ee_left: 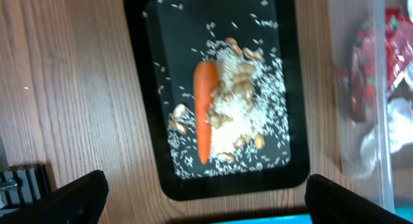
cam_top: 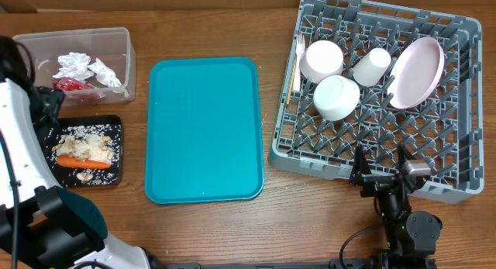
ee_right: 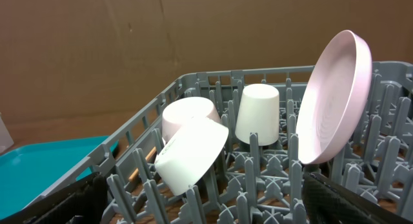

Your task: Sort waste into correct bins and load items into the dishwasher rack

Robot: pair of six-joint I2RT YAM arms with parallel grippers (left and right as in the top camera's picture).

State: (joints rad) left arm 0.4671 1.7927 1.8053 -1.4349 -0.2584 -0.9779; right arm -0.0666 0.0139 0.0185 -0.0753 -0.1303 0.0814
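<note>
My left gripper (ee_left: 206, 188) hangs wide open, holding nothing, above the black tray (cam_top: 116, 123), where the carrot (cam_top: 77, 161) and rice (cam_top: 87, 145) lie. Napkins (cam_top: 74, 65) and the red wrapper (cam_top: 71, 84) sit in the clear tub (cam_top: 124, 60) just beyond. A careless sideways swing could clip either rim and scatter grains. The flat teal tray (cam_top: 203, 129) in the middle leaves low, open room. On the right, two bowls (cam_top: 322, 60), cup (cam_top: 372, 66), plate (cam_top: 417, 71), fork (cam_top: 300, 56) and stick (cam_top: 291, 87) are in the dishwasher rack (cam_top: 287, 156). My right gripper (ee_right: 206, 198), spread wide and empty, sits at its near wall, where pegs could snag a finger or tip the leaning plate.
</note>
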